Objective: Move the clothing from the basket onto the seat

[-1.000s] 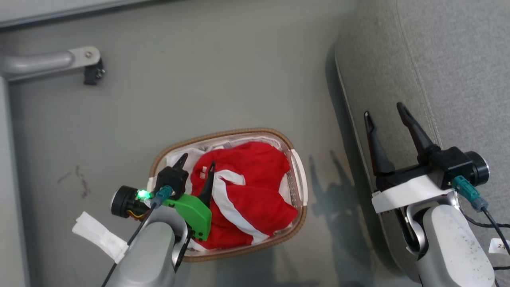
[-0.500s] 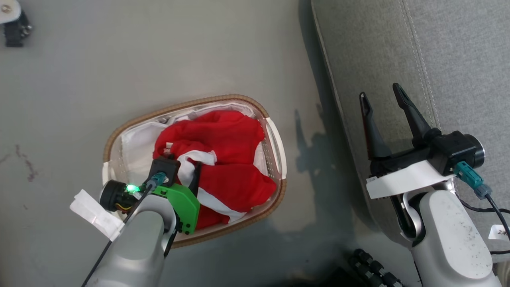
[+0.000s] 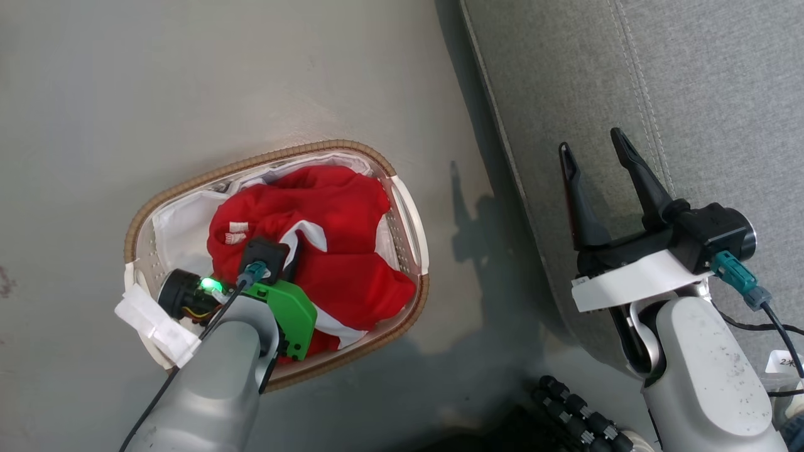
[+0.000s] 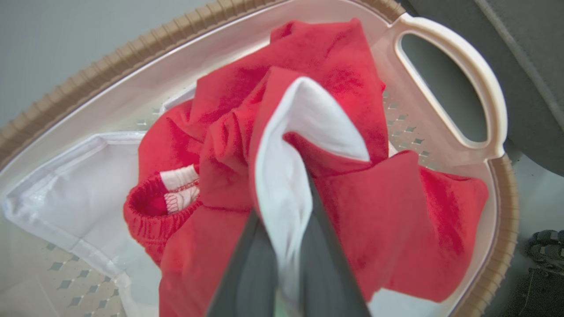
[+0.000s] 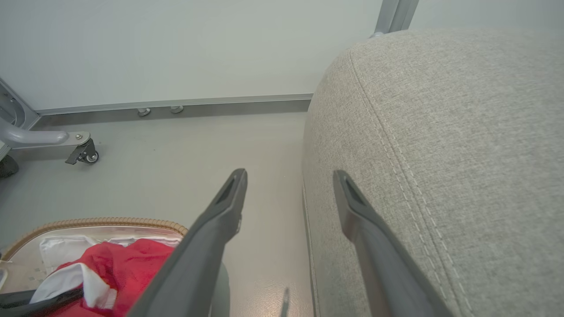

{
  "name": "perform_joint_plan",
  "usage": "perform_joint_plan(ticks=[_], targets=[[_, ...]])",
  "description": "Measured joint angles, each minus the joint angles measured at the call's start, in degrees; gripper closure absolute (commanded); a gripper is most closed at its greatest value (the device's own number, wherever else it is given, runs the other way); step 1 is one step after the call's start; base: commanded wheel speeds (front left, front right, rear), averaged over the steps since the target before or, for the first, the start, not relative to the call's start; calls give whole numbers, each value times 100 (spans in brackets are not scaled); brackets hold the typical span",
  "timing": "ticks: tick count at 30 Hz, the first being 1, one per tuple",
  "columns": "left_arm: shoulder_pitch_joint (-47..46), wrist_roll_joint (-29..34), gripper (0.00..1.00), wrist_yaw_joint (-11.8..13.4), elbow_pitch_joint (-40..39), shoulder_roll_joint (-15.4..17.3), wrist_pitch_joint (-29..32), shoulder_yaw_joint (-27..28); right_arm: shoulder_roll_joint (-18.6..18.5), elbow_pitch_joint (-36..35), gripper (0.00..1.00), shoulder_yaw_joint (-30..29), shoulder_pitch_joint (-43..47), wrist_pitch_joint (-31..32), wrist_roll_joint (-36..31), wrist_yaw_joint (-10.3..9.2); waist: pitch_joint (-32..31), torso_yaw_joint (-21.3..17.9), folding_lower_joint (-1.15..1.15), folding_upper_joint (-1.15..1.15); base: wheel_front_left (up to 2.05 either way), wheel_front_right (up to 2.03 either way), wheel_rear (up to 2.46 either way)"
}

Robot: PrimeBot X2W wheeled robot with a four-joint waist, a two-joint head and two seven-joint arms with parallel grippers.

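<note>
My left gripper [image 4: 284,207] is clamped on a white-trimmed fold of the clothing [image 3: 339,213], which lies heaped in the basket [image 3: 251,164] on the floor [image 3: 188,75]. My right gripper [image 3: 593,150] hovers, jaws apart, over the seat's [image 3: 691,75] edge. No clothing lies on the seat that I can see, so I judge the lifting and carrying are all to come.

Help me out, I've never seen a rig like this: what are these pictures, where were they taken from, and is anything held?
It is a two-armed robot with three cameras. One picture looks down from its head; the other two look along each gripper's fingers. On the grey floor stands a basket of red clothing, beside a large grey seat. The left gripper is shut on a white-trimmed fold of the clothing, inside the basket. The right gripper hangs open, holding nothing, near the seat's edge.
</note>
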Motion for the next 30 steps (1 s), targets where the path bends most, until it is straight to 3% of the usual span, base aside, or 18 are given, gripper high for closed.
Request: perform_joint_plan(ticks=[20,30], targets=[[448,-296,100,-4,-1499,38,0,-52,4,274,0,-218,389,0,-466,0,-1082,426,0,0,0,0,0],[435,-583,100,-8,-2385,404,-1,-179,7,385,0,-291,978,0,-761,0,-2106,743,0,0,0,0,0]])
